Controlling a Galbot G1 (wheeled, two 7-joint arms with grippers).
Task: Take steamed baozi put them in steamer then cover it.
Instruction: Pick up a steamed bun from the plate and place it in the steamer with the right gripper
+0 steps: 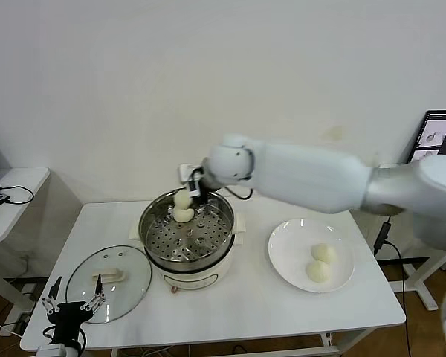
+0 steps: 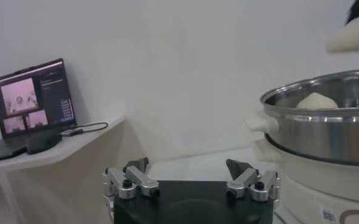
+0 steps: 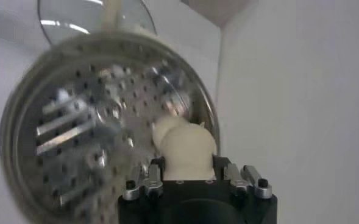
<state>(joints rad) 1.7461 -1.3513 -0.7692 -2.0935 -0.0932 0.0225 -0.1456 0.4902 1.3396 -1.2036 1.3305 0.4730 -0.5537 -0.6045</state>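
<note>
Table (image 1: 282, 297) fills lower frame; steamer (image 1: 187, 236) at centre, plate (image 1: 290, 256) to its right w/ two baozi (image 1: 318, 262). Cover (image 1: 108, 281) lies lower left, beside steamer. R arm reaches across from right edge; R gripper (image 1: 189, 192) is clenched on a bun (image 1: 182, 198) above steamer's far rim. One bun (image 1: 183, 215) already sits on the tray directly under it, so drop spot probably needs a shift toward bare tray, frame-centre side. L gripper (image 1: 73, 301), lower left next to cover, is released, nearest arm for lid.
</note>
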